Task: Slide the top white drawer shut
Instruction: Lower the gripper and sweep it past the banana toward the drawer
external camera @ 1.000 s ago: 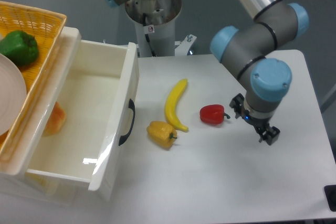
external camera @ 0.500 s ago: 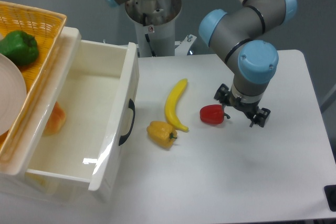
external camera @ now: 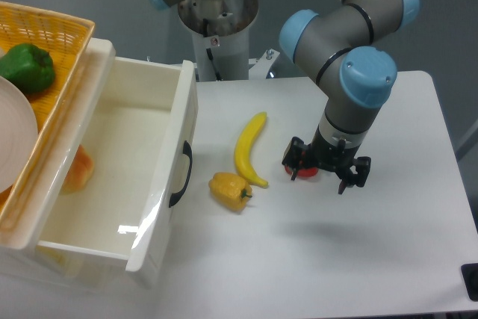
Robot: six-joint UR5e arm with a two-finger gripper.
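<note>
The top white drawer [external camera: 142,177] stands pulled well out of its cabinet at the left of the table [external camera: 388,259], its cavity open to view; its panelled front faces right, toward the table's centre, and the front's long axis runs from near to far with a slight lean. The black curved handle [external camera: 180,174] sits on that front face, also aligned near to far. Just right of the handle lies a yellow bell pepper [external camera: 230,190], and beyond it a banana [external camera: 249,149] lies with its long axis near to far. The gripper [external camera: 326,172] hangs over the table right of the banana, well apart from the drawer, fingers spread apart and pointing down, with a red bell pepper [external camera: 305,171] partly hidden behind them. At far left, a yellow wicker basket [external camera: 52,31] holds a green bell pepper [external camera: 27,68].
</note>
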